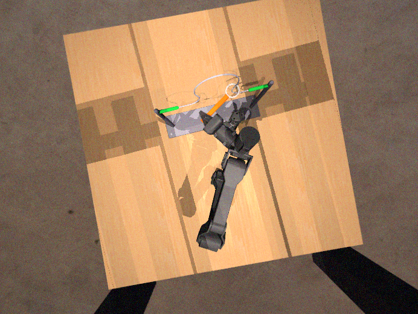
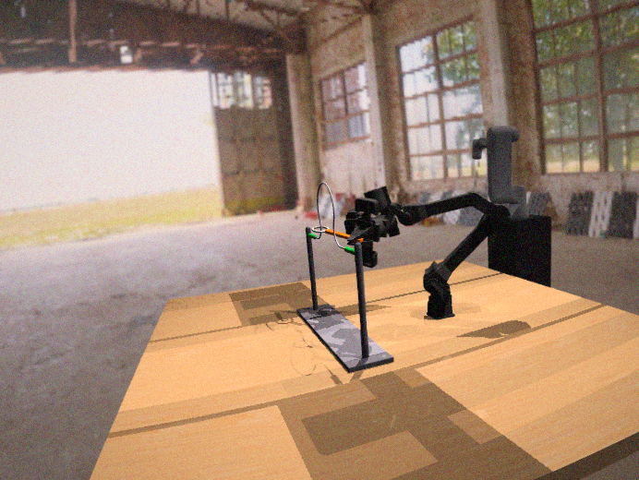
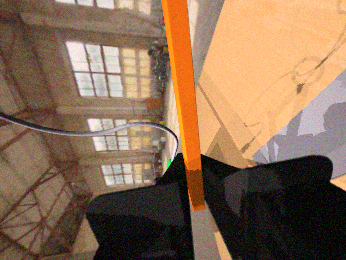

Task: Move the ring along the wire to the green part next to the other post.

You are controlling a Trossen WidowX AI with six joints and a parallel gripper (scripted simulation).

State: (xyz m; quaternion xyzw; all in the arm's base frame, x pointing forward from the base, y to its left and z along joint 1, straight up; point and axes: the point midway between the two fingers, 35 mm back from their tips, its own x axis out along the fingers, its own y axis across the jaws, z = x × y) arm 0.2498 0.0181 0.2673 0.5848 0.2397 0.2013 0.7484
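Note:
The white ring [image 1: 226, 90] [image 2: 313, 229] is around the thin grey wire [image 1: 216, 75] [image 2: 333, 206] [image 3: 100, 132], just inward of the green part [image 1: 257, 87] [image 2: 311, 235] at the right post [image 1: 261, 94] [image 2: 311, 273]. The ring lies nearly level. Whether it touches the wire is too small to tell. My gripper [image 1: 205, 118] [image 2: 355, 238] [image 3: 185, 156] is shut on the free end of the orange handle [image 1: 217, 105] [image 2: 336, 234] [image 3: 183, 85], on the robot's side of the wire. The other green part [image 1: 168, 110] [image 2: 349, 250] meets the left post [image 1: 165, 118] [image 2: 361, 304].
The wire bends away from the robot and rises in a tall loop between the posts. Both posts stand on a grey patterned base [image 1: 182, 124] [image 2: 335, 335] on the wooden table [image 1: 111, 67] [image 2: 206, 387]. My wrist hangs above the base.

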